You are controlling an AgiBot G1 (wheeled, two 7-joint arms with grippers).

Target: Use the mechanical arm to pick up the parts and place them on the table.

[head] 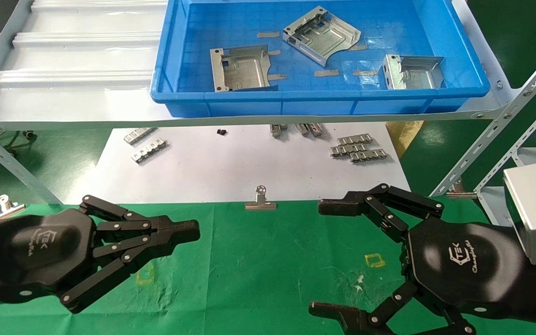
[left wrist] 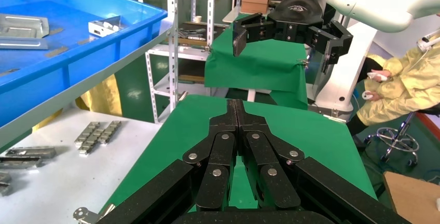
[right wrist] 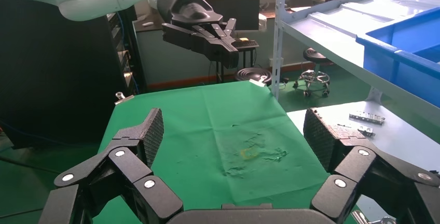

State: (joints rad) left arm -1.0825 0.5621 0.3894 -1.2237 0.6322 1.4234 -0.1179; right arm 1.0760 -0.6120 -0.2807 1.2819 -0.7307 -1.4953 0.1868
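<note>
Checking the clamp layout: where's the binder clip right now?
Head view: the binder clip sits mid-scene on the seam where the white paper meets the green table, between the left pincer and the right pincer.

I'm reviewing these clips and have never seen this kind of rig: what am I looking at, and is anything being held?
This is a two-armed robot. The large picture looks down from its head; the other two look out from each wrist. The left gripper is shut and empty; the right gripper is open and empty. Both hover over the green table. Three grey metal parts lie in a blue bin on a shelf. Below it, a white sheet holds small slotted strips, and a binder clip sits at its edge. Nothing is held.
</note>
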